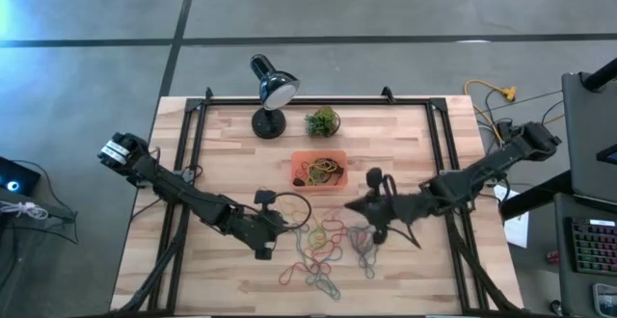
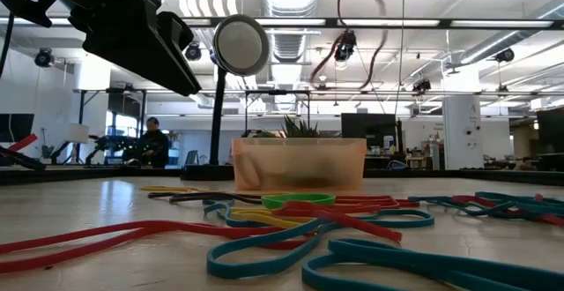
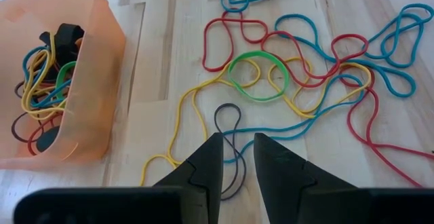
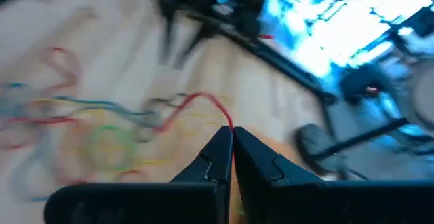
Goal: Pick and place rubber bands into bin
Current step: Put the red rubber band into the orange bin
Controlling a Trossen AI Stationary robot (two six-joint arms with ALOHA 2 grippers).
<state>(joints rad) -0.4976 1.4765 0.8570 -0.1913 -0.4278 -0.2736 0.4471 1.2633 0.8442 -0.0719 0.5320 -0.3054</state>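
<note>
High view: bin (image 1: 301, 161) at centre, just below the plant ball (image 1: 323, 120) and the desk lamp (image 1: 271, 92); rubber bands (image 1: 323, 251) strewn lower centre. Left gripper (image 1: 280, 224) at the pile's left edge, right gripper (image 1: 351, 205) at its upper right, just below the bin's lower right corner. Of the two, right nearer the bin.

Low view: bin at mid-frame behind the sprawl of bands; arm overhead at upper left.

Left wrist view: fingers (image 3: 207, 161) parted by a narrow gap, holding nothing, directly over a dark band (image 3: 230, 130) whose long axis runs lengthwise through that gap. Bin at far left, already holding several bands.

Right wrist view: jaws pressed together on a red band (image 4: 211, 104), trailing toward the upper left to the pile.
</note>
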